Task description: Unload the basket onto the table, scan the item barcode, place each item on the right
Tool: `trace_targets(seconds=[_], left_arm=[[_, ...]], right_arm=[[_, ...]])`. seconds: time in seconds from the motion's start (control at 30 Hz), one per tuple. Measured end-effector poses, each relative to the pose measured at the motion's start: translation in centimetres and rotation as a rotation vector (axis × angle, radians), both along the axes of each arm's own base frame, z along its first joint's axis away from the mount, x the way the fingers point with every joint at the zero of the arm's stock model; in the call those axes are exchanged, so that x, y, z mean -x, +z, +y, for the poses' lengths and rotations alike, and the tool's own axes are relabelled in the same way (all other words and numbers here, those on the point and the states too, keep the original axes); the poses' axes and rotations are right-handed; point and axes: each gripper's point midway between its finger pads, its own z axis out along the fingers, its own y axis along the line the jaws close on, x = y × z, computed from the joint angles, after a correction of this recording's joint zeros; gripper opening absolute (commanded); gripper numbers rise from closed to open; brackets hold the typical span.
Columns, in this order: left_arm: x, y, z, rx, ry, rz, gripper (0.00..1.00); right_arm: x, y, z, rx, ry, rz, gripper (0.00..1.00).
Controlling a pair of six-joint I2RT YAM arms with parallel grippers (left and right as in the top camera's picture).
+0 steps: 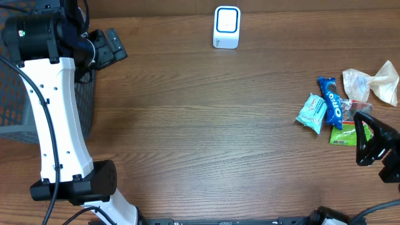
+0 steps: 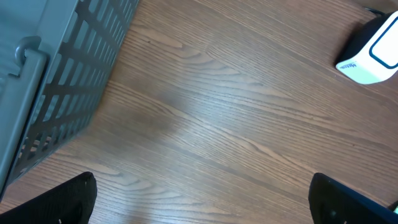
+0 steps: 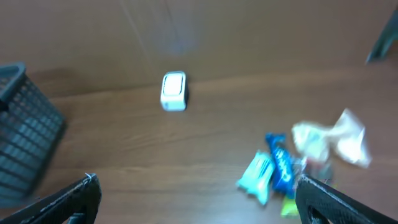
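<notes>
— So, what does the overhead camera give that the wrist cameras do not?

— Both arms together. The left fingers [image 1: 107, 45] stand wide open at the far left, beside the grey basket [image 1: 12, 119]. The right fingers [image 1: 370, 142], also wide open and holding nothing, are at the right edge of the counter [image 1: 200, 144]. The left wrist sees only the basket wall and the white scanner [image 1: 226, 27].

— And the items?

— A small heap on the right: a teal packet [image 1: 312, 111], a blue biscuit pack [image 1: 330, 102], a green packet [image 1: 345, 134] and a crumpled clear bag [image 1: 374, 84]. From above, the right fingers overlap the green packet. The right wrist view, though blurred, shows the heap partly behind one of them.

— Is something in the basket?

— I cannot tell; the left arm covers most of it.
</notes>
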Motion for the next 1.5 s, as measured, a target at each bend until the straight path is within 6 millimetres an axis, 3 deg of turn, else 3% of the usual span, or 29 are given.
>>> trace_targets(seconds=[0.17, 0.27, 0.37, 0.67, 0.87, 1.1, 1.2, 1.5], left_arm=[[0.0, 0.0, 0.0, 0.000, 0.000, 0.000, 1.00], [0.0, 0.0, 0.0, 0.000, 0.000, 0.000, 1.00], [0.0, 0.0, 0.0, 0.000, 0.000, 0.000, 1.00], [0.0, 0.0, 0.0, 0.000, 0.000, 0.000, 1.00], [0.0, 0.0, 0.0, 0.000, 0.000, 0.000, 1.00], [0.0, 0.0, 0.0, 0.000, 0.000, 0.000, 1.00], [0.0, 0.0, 0.0, 0.000, 0.000, 0.000, 1.00], [0.0, 0.0, 0.0, 0.000, 0.000, 0.000, 1.00]], right_arm=[[-0.5, 1.9, 0.8, 0.140, 0.085, -0.231, 1.00], [-0.7, 1.9, 1.5, 0.194, 0.131, -0.358, 1.00], [-1.3, -0.1, 2.0, 0.216, 0.171, -0.437, 1.00], [-5.4, -10.8, 3.5, 0.153, 0.253, -0.501, 1.00], [-6.6, -16.0, 5.1, 0.134, 0.302, -0.581, 1.00], [-7.0, -23.9, 6.0, 0.111, 0.331, -0.531, 1.00], [-6.8, -25.4, 6.0, 0.092, 0.317, -0.528, 1.00], [-6.8, -26.6, 4.8, 0.065, 0.226, -0.546, 1.00]])
